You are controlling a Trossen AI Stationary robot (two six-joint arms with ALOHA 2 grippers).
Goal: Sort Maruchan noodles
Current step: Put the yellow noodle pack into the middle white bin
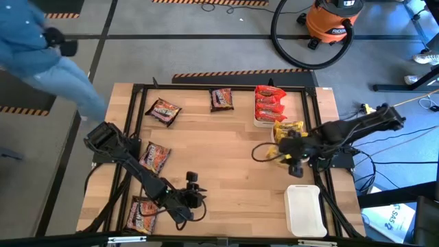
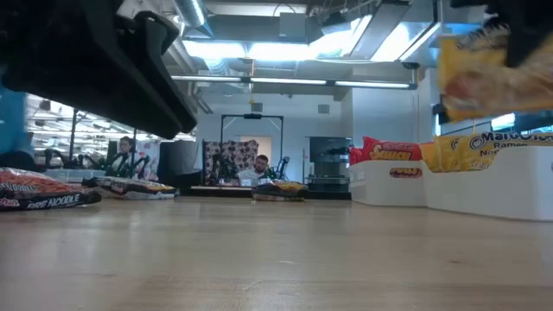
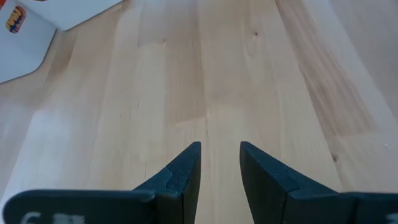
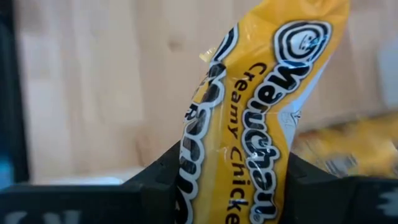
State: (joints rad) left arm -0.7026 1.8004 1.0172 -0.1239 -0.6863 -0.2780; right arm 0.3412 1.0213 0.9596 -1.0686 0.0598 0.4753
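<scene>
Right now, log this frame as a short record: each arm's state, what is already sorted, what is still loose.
right gripper: fingers shut on yellow packet, raised near the trays
left gripper: fingers apart, empty, above bare table
sorted: red packets in a white tray
loose: dark packets across the table's left side
empty tray: near right corner
</scene>
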